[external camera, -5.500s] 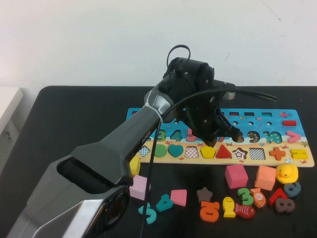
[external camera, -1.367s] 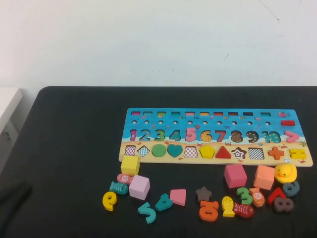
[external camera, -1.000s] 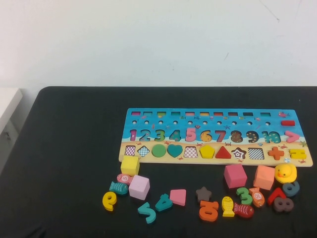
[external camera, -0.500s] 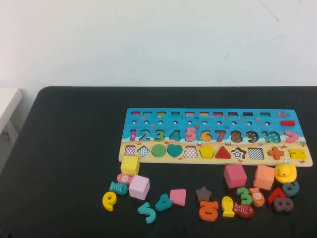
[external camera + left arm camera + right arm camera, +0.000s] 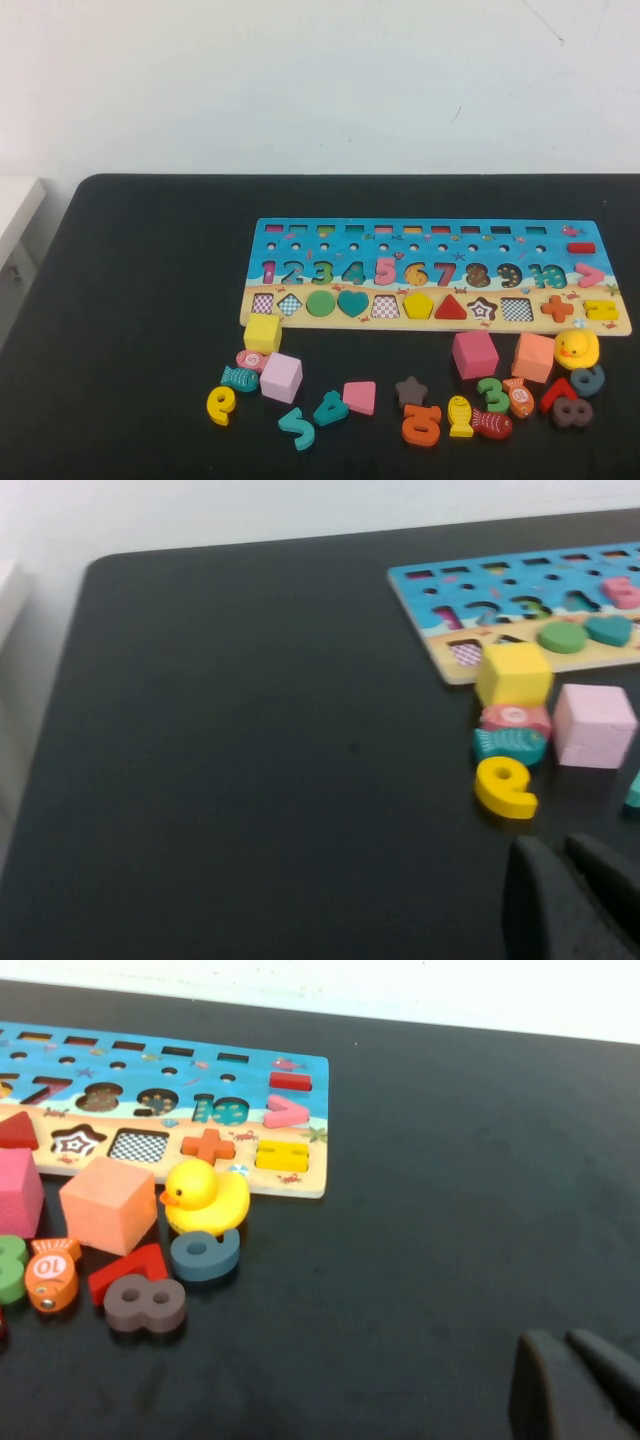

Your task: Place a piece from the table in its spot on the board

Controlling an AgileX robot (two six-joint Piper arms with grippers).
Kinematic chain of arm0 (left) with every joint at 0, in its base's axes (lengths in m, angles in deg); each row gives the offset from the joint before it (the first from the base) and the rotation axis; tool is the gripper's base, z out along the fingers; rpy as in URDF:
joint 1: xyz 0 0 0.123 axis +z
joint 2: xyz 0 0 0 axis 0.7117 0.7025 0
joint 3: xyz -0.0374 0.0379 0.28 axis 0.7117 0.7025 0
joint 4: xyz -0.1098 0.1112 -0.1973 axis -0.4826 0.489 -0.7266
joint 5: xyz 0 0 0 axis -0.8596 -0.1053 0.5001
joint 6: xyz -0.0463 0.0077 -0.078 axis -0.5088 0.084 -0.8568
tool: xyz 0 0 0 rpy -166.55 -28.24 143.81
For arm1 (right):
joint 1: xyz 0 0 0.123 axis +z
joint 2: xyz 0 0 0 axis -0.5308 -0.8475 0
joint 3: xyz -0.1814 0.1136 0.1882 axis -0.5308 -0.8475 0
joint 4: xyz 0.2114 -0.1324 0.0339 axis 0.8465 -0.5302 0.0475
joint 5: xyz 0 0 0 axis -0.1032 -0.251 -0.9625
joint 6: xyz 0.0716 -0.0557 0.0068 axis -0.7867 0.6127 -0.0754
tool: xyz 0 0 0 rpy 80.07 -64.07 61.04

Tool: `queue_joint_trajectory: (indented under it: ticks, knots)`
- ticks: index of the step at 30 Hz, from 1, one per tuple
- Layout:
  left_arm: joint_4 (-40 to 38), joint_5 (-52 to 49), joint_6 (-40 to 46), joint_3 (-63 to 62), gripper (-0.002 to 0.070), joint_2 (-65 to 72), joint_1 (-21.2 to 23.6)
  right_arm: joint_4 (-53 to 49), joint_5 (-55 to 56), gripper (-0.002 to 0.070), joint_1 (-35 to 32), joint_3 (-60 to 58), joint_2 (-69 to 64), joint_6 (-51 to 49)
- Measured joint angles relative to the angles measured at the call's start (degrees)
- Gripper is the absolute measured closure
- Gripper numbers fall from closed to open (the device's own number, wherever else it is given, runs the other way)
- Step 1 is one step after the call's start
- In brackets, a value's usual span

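The left arm that was stretching over the board [image 5: 420, 272] several seconds ago is no longer showing in the high view, and nothing on the tabletop is shifting since then. The yellow pentagon piece [image 5: 418, 306] is sitting flat in its place on the board's sandy strip, between a checkered recess [image 5: 386, 307] and the red triangle [image 5: 451, 307]. The left gripper [image 5: 565, 885] is hovering well above the tabletop's near-left part, fingers pressed together and grasping nothing, close to the yellow digit [image 5: 505, 786]. The right gripper [image 5: 570, 1375] is hovering near the near-right corner, its fingers also lying together, empty. Cubes, digits, fish and a yellow duck [image 5: 578, 349] are crowding the strip between the board's near edge and the tabletop's near edge. The left third and the far edge are offering bare black surface
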Motion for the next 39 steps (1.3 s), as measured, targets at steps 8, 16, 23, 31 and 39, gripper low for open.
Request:
queue_joint_trajectory:
  ticks: [8,16,23,31,39]
  knots:
    - [-7.87,0.00,10.63,0.00,0.0676,0.00,6.16,0.00,0.00,0.0658,0.00,0.00,0.00,0.00]
    - [-7.50,-0.10,10.87,0.00,0.0676,0.00,6.55,0.00,0.00,0.0658,0.00,0.00,0.00,0.00]
    - [-6.09,-0.10,6.78,0.00,0.0676,0.00,6.55,0.00,0.00,0.0658,0.00,0.00,0.00,0.00]
    - [-4.04,-0.10,6.45,0.00,0.0676,0.00,6.55,0.00,0.00,0.0658,0.00,0.00,0.00,0.00]
    - [-3.91,-0.10,6.55,0.00,0.0676,0.00,6.55,0.00,0.00,0.0658,0.00,0.00,0.00,0.00]
